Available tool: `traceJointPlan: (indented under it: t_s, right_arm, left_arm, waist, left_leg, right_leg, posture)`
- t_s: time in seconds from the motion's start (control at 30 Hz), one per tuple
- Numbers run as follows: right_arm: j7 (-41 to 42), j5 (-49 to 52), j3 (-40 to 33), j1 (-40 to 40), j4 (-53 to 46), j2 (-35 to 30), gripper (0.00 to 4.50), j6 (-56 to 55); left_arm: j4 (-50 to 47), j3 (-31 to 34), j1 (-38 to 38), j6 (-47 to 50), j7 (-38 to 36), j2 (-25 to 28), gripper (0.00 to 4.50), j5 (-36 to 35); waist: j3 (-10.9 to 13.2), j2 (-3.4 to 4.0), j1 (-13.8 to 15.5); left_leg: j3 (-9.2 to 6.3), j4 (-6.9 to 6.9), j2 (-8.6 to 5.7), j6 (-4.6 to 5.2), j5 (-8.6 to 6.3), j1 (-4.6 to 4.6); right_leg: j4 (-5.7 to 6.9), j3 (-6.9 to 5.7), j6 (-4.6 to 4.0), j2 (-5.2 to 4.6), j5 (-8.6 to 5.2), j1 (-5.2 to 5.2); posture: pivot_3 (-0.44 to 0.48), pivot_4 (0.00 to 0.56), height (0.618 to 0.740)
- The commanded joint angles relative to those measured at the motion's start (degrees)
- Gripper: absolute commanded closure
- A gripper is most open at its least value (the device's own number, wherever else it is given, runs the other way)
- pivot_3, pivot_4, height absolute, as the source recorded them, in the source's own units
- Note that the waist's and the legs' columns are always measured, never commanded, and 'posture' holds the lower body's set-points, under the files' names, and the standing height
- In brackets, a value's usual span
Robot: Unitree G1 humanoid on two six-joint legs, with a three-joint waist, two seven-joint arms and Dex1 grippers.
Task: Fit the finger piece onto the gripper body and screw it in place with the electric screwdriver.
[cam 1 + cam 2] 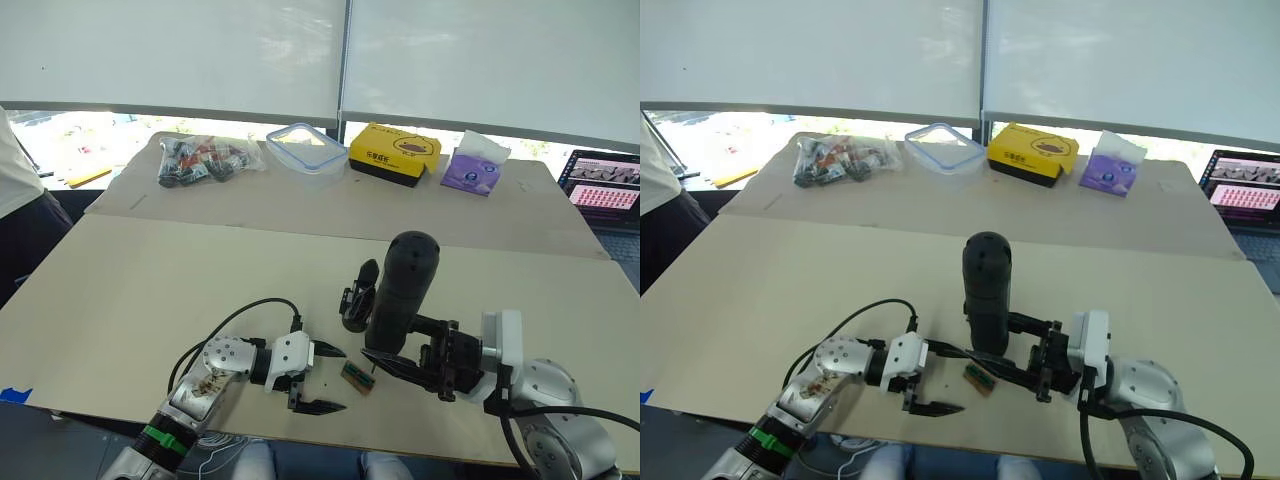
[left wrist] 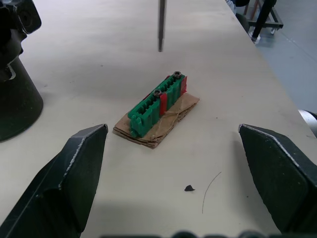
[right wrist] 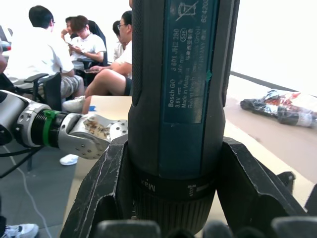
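Fig.: screwdriver in hand, screw pick-up approach. My right hand point(image 1: 400, 368) is clamped round the lower barrel of the screwdriver point(image 1: 400, 290), long axis near upright, rounded end up, slight lean. Left wrist view shows the bit point(image 2: 161, 27) hanging tip-down, just above and beyond the green block point(image 2: 157, 103), not touching it. Block lies flat on the bench point(image 1: 150, 290) on a brown paper scrap, between my two hands, w/ two screw heads on its top edge. My left hand point(image 1: 318, 378) rests low on the bench, fingers spread wide, nothing in them, aimed at the block; it's the nearer arm to the block. Body point(image 1: 355, 300) stands on the bench just behind the screwdriver, one pointed finger up, partly hidden by the barrel. Finger piece: can't make it out as a separate part.

Containers at far bench edge: clear tub point(image 1: 305, 150), looks empty; clear bag point(image 1: 205, 160) of small dark parts; yellow box point(image 1: 393, 153), shut; tissue pack point(image 1: 475, 165).
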Motion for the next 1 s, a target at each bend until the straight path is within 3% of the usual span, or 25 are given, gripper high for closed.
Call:
traceJointPlan:
  t_s: [0.03,1.0]
  right_arm:
    - [0.3,1.3,0.0,0.1,-3.0,-0.3,2.58,-0.5]
    - [0.9,-0.6,0.6,0.0,-1.4,-0.4,2.58,-1.6]
  left_arm:
    - [2.4,-1.6,0.6,0.8,0.4,-0.2,0.00,1.3]
    - [-0.8,-1.7,0.7,3.8,0.5,0.2,0.00,0.7]
  waist:
    - [0.0,0.00,0.0]
    - [0.0,0.00,0.0]
  left_leg:
    - [0.00,0.00,0.00,0.00,0.00,0.00]
    - [0.00,-0.02,-0.01,-0.11,-0.08,0.00]
  right_leg:
    - [-0.01,0.00,0.00,0.00,0.00,0.00]
    - [-0.39,0.00,-0.03,0.00,0.04,-0.01]
  posture:
    - [0.000,0.150,0.740]
    - [0.000,0.150,0.740]
